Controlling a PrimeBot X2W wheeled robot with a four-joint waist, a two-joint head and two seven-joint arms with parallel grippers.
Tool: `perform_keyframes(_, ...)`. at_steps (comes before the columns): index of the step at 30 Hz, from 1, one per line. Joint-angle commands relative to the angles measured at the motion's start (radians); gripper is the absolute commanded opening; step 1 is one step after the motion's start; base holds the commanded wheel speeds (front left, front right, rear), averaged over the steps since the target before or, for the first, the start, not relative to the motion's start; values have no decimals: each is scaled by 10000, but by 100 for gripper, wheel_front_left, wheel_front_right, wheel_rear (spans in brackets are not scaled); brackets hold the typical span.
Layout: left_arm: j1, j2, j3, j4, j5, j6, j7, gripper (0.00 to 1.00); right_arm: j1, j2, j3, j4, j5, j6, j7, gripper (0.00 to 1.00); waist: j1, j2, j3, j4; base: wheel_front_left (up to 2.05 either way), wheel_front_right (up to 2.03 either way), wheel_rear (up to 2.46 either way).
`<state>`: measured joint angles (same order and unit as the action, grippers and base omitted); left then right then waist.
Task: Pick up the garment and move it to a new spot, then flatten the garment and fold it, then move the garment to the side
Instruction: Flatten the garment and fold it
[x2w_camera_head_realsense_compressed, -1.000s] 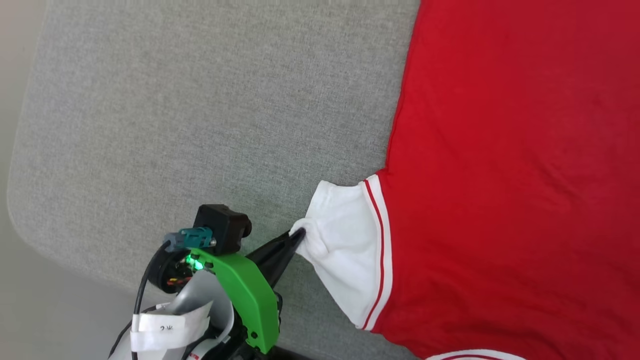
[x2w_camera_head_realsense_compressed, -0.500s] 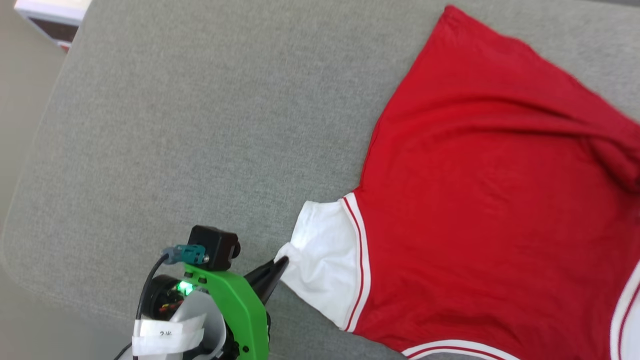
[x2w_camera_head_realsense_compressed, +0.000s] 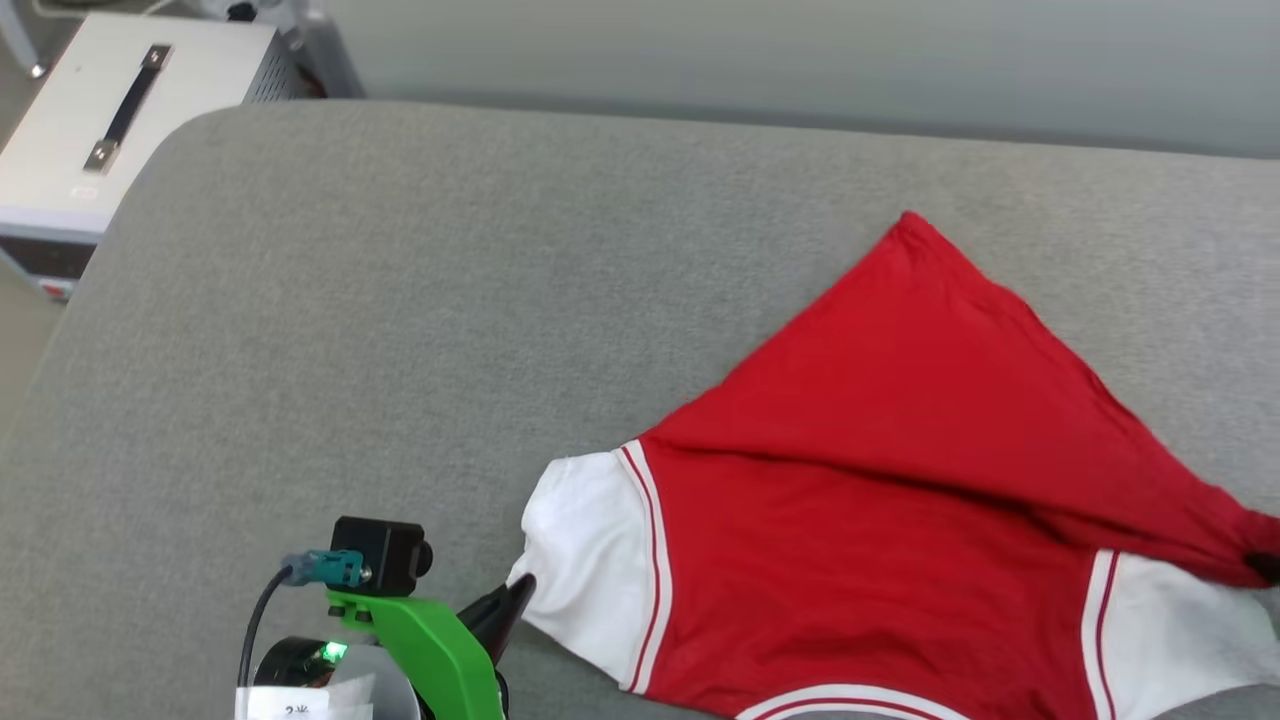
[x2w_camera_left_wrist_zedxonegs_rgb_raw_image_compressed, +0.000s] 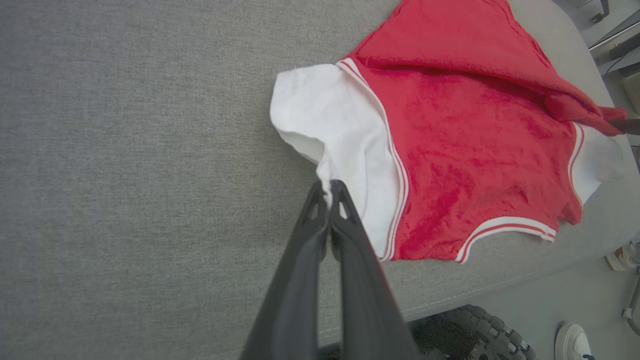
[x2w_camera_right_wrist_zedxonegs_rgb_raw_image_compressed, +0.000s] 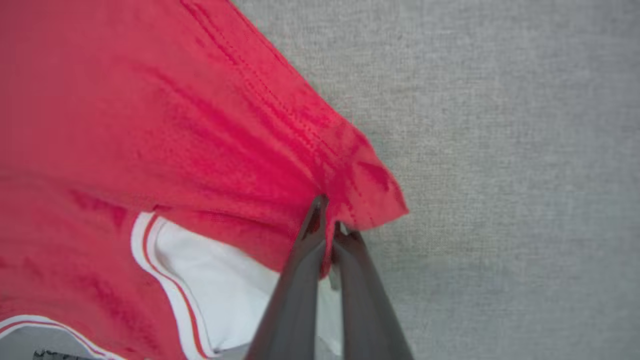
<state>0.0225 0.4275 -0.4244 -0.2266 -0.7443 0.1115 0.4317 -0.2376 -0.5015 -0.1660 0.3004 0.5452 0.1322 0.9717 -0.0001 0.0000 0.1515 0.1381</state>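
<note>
My left pincer (x2w_camera_left_wrist_zedxonegs_rgb_raw_image_compressed: 329, 190) is clamped tight on the garment's (x2w_camera_head_realsense_compressed: 880, 480) white sleeve edge, my right pincer (x2w_camera_right_wrist_zedxonegs_rgb_raw_image_compressed: 330, 220) on its red hem corner. It lies creased diagonally on the grey table (x2w_camera_head_realsense_compressed: 400, 300). I judge flattening underway; next, carry the hem corner over the right sleeve and let go.

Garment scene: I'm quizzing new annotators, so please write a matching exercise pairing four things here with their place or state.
Things: 1 left gripper; 2 right gripper; 3 white case; 4 garment.
States: A beyond the corner of the grey surface; B shut on white sleeve; C shut on red edge; D lying partly folded over.
Pairs: 1-B; 2-C; 3-A; 4-D.
</note>
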Motion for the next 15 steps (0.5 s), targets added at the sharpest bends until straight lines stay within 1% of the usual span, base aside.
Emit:
perform_keyframes(1, 121, -83, 36, 53, -108, 63, -88, 0, 400, 65, -164, -146, 77, -15, -95, 0, 1, 0, -542, -552, 0, 0, 0)
perform_keyframes(6, 235, -103, 38, 151, -146, 106, -149, 0, 1363, 357, -580, -526, 125, -15, -247, 0, 1, 0, -728, -664, 0, 0, 0)
perform_keyframes(11, 255, -238, 88, 224, -238, 154, -291, 0, 2237, 629, -970, -798, 6, -15, -463, 0, 1, 0, -800, -664, 0, 0, 0)
perform_keyframes(15, 206, -332, 53, 287, -264, 155, -344, 0, 2582, 900, -1082, -901, -8, -15, -532, 0, 1, 0, -780, -682, 0, 0, 0)
